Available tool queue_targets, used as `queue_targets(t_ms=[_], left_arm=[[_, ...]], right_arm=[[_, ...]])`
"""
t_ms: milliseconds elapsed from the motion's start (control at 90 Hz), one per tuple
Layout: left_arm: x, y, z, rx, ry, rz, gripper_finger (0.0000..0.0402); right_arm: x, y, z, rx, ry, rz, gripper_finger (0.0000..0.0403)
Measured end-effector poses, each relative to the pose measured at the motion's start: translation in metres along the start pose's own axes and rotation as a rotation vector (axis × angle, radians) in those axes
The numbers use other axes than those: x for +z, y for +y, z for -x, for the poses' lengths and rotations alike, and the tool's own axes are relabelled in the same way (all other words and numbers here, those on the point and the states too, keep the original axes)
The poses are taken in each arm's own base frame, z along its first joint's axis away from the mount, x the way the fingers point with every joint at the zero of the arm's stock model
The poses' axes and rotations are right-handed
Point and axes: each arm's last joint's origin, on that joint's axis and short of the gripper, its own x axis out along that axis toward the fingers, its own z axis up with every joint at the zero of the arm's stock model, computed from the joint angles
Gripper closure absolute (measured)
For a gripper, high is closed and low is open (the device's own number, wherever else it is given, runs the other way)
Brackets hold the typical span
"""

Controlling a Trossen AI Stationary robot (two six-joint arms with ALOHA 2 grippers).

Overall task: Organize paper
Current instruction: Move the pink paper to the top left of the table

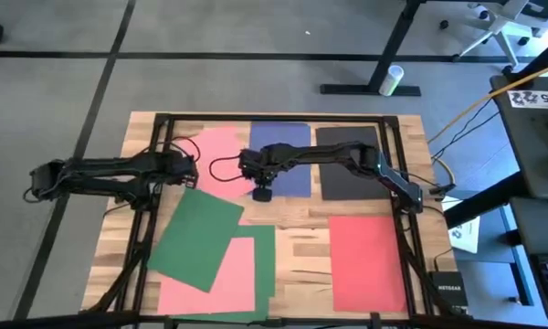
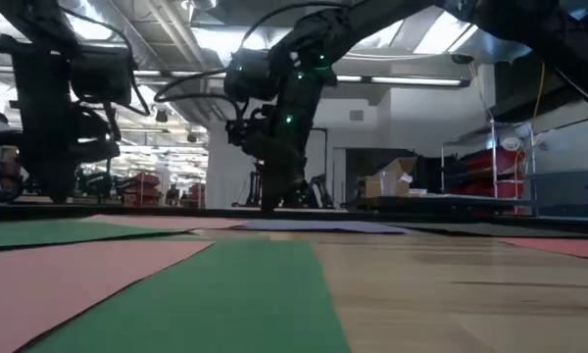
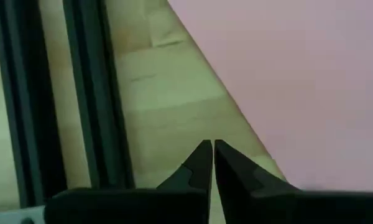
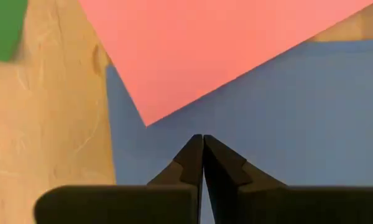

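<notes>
Grey carpet floor [image 1: 55, 91], black seams

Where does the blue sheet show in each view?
High: blue sheet at table's far middle, right claw at its near-left corner.
Low: thin bluish strip under that claw.
Left wrist: not in it.
Right wrist: fills the lower middle and right, partly under the pink sheet.
Shared landmark: right claw.

A white cup [image 1: 395, 79] lies on the grey floor [image 1: 55, 91] beyond the wooden table [image 1: 301, 251].
</notes>
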Motion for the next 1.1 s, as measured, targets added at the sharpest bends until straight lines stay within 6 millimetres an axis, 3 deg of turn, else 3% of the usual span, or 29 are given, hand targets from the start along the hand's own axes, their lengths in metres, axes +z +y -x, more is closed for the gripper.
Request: queue_targets(t_ms=[378,856,1100], left_arm=[[0.018,-0.006,-0.016,-0.012,-0.007,0.088,0.0401],[0.016,-0.006,-0.024,0.084,0.027,0.134,0.0401],[0.018,-0.006,-0.039,0.004,-0.014,0.178,0.0401]], right_arm=[[0.001,0.000,-0.004,0.010,-0.008,-0.002,0.0403],[-0.001,0.000,-0.003,0.002,0.013,-0.001,0.0403],[-0.003,0.001,-0.015,0.026,0.024,-0.004,0.0403]])
